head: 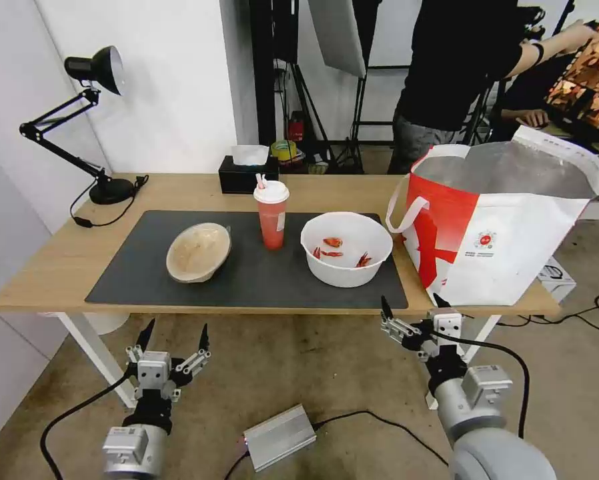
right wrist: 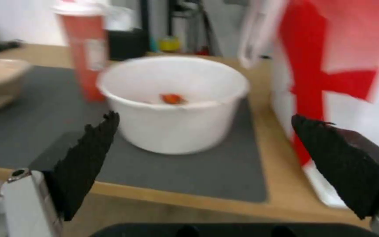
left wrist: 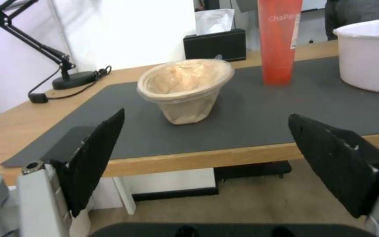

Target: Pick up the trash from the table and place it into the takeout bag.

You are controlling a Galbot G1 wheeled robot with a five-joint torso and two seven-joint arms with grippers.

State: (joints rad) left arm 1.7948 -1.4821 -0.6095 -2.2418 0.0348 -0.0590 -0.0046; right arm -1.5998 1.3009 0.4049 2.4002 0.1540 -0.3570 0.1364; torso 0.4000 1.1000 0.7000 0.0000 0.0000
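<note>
Three trash items sit untouched on my surface (head: 59, 267), so I judge nothing is bagged yet. Largest, the takeout bag (head: 506, 227) stands mouth-up just beyond and outboard of my right hand (head: 413, 308), ready to receive. Directly ahead of that hand, fingers spread and empty, is the white bowl (head: 346, 248). My left hand (head: 174, 335), likewise released above surface level, faces the pulp bowl (head: 198, 251). Between the bowls stands the drink cup (head: 271, 215).
</note>
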